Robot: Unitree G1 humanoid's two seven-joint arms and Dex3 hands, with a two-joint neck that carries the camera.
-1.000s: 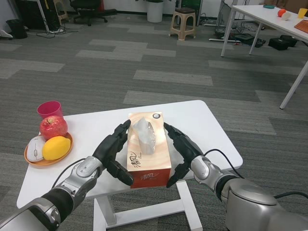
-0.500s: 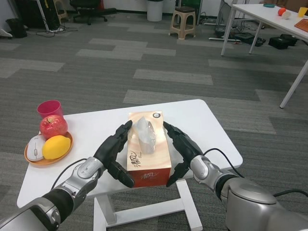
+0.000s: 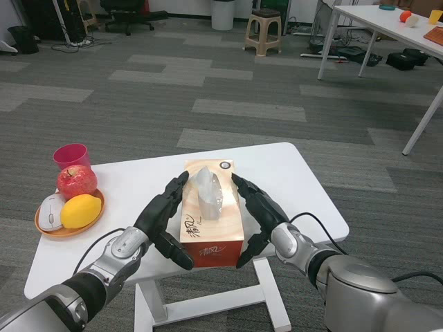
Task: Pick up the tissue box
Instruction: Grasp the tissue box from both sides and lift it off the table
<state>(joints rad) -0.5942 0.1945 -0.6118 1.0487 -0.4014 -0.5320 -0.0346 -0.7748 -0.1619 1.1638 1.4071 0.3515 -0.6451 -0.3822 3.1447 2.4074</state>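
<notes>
Left hand [image 3: 165, 220] and right hand [image 3: 255, 216] press flat against opposite sides of the orange cardboard tissue box [image 3: 210, 214], fingers extended, clamping it for lifting.

Both hands pressed inward, palms facing each other.
Left hand [image 3: 164, 220] and right hand [image 3: 257, 218] reach forward with fingers extended, forearms angled in.

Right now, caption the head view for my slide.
Both hands, left hand and right hand, press the tissue box between them on the white table.
</notes>
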